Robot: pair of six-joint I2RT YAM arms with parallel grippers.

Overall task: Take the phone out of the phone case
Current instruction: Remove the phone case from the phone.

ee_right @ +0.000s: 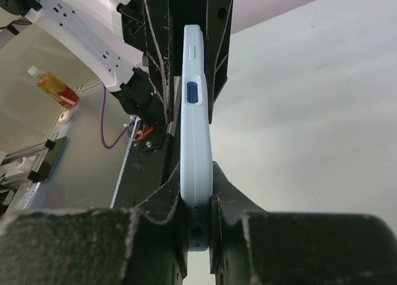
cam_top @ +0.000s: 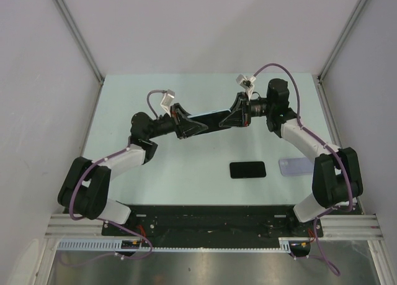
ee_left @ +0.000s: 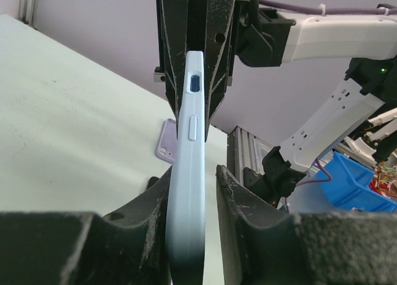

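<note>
Edge-on to both wrist cameras, the phone case (ee_right: 195,167) hides its contents from you. It hangs above the tabletop (cam_top: 186,192), with the left fingers (ee_left: 242,195) part open around one end and the right fingers (ee_right: 236,201) clamped on the other. A black phone (cam_top: 247,169) and a lavender case (cam_top: 294,166) lie nearby.

Phone case (cam_top: 211,120) between left gripper (cam_top: 189,125) at 9 o'clock and right gripper (cam_top: 234,116) at 3; spare phone (cam_top: 247,169) at 5.

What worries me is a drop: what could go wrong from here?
1. The light-blue cased phone hangs in mid-air, gripped only at one end; a gap shows beside one finger of the left gripper, so prying may drop it.
2. The right gripper clamps it across its faces, which may hinder peeling.
</note>
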